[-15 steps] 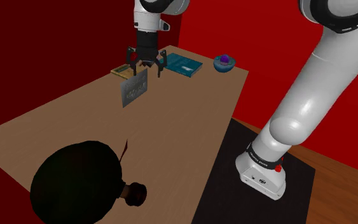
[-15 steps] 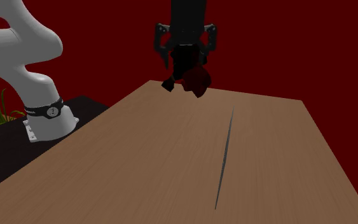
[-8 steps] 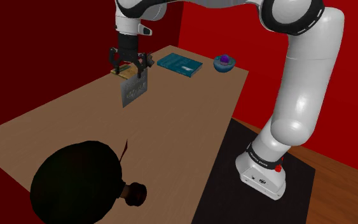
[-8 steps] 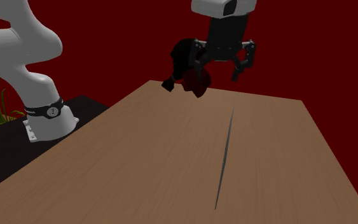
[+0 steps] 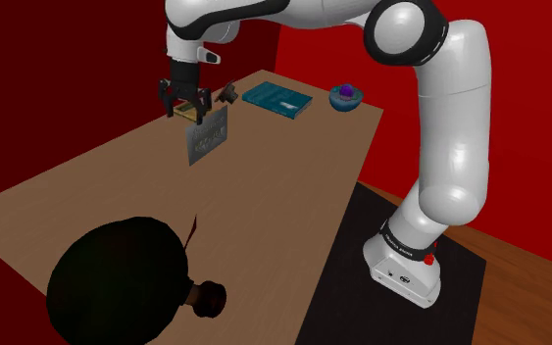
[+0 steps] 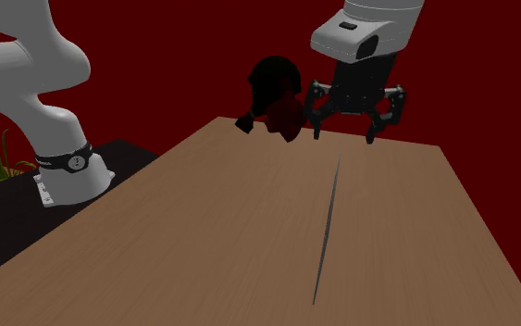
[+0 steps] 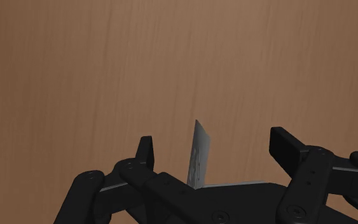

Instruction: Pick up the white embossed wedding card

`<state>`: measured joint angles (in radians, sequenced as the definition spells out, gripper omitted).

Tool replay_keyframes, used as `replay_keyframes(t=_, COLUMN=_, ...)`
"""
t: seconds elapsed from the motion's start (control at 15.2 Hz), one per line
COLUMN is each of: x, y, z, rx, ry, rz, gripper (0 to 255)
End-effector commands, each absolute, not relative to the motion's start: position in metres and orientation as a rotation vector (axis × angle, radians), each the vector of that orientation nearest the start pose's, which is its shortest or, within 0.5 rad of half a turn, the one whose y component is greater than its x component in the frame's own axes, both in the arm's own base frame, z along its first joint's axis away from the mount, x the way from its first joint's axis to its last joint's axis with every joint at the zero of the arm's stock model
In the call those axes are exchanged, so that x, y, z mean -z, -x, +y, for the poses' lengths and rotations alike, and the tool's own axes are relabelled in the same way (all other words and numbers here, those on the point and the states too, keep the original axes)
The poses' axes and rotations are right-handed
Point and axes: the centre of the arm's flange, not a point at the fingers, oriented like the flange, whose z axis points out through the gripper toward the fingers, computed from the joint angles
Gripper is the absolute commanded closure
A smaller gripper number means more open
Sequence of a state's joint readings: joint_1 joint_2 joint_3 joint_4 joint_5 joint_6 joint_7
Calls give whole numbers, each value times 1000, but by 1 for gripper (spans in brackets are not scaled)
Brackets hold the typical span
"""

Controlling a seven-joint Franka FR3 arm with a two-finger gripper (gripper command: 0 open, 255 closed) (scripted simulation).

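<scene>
The card [image 5: 207, 137] is a grey sheet with an embossed pattern, standing upright on edge on the wooden table [image 5: 283, 186]. In the second exterior view the card [image 6: 328, 227] is a thin dark line seen edge-on. My gripper [image 5: 185, 113] hangs open just above the card's far end, slightly toward the shoulder view's left. The second exterior view has the gripper [image 6: 344, 136] above the line's far tip. In the wrist view the card [image 7: 199, 156] rises between the spread fingers of the gripper [image 7: 215, 147], touching neither.
A teal book [image 5: 276, 99] and a blue bowl [image 5: 346, 96] with a purple thing lie at the table's far end. A flat greenish item [image 5: 179, 114] lies behind the gripper. A big black round object [image 5: 117, 279] sits near the front edge.
The gripper has swung toward the shoulder view's left, the second exterior view's right, staying open. The card has not moved.
</scene>
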<state>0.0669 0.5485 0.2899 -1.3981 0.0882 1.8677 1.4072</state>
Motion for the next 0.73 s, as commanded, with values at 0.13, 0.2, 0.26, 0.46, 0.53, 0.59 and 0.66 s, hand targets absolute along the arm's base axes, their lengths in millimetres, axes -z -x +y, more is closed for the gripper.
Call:
replay_keyframes(t=0.13, x=-371, y=-668, z=216, rx=-329, ry=2560, rz=1599, gripper=0)
replay_keyframes(t=0.2, x=-371, y=-668, z=216, rx=-329, ry=2560, rz=1599, gripper=0)
replay_keyframes(t=0.26, x=-371, y=-668, z=216, rx=-329, ry=2560, rz=1599, gripper=0)
replay_keyframes(t=0.46, x=-371, y=-668, z=217, rx=-329, ry=2560, rz=1599, gripper=255)
replay_keyframes(t=0.53, x=-371, y=-668, z=217, rx=-329, ry=2560, rz=1599, gripper=255)
replay_keyframes(t=0.59, x=-371, y=-668, z=217, rx=-329, ry=2560, rz=1599, gripper=255)
replay_keyframes(t=0.66, x=-371, y=-668, z=217, rx=-329, ry=2560, rz=1599, gripper=255)
